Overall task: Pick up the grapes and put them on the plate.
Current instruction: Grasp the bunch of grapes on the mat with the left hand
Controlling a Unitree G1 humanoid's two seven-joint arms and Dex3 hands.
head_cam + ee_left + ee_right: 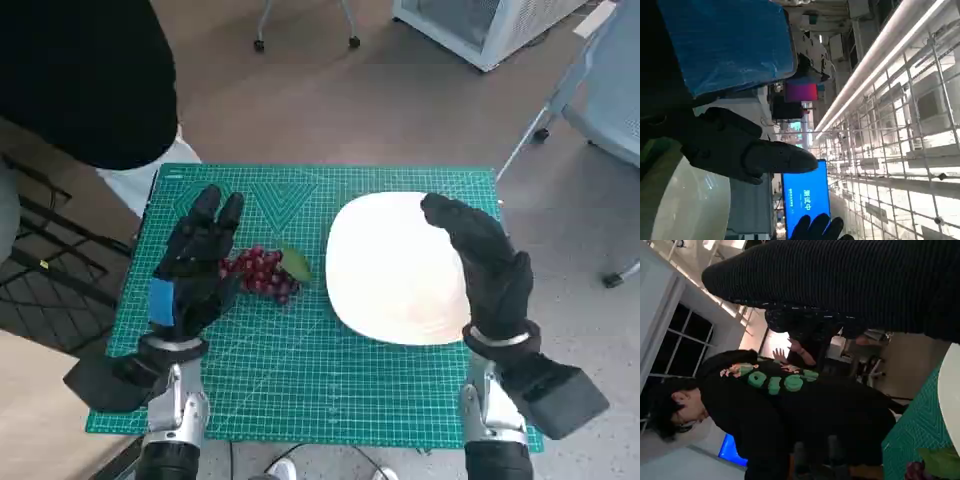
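In the head view a green mat [300,360] covers the small table. The grapes [258,270], a dark red bunch with a green leaf [294,263] at its 2 o'clock side, lie on the mat left of centre, just beside the plate [390,290] but apart from its rim. The white plate sits at the mat's 3 o'clock side.

The left hand [195,265] hovers well above the mat at the grapes' 9 o'clock, its fingers stretched toward 12 o'clock and slightly apart; its thumb side shows next to the bunch in this view. It holds nothing.

The right hand [485,260] hovers over the plate's 3 o'clock edge, fingers [450,215] reaching toward 11 o'clock, loosely extended and empty.

In the left wrist view the left hand's own glove [740,147] shows above the plate's [695,210] pale curve.

A person in black [85,75] stands at the table's 10 o'clock corner; the right wrist view shows the same person [790,410] in a black top with green print, beside the mat's edge [920,425].
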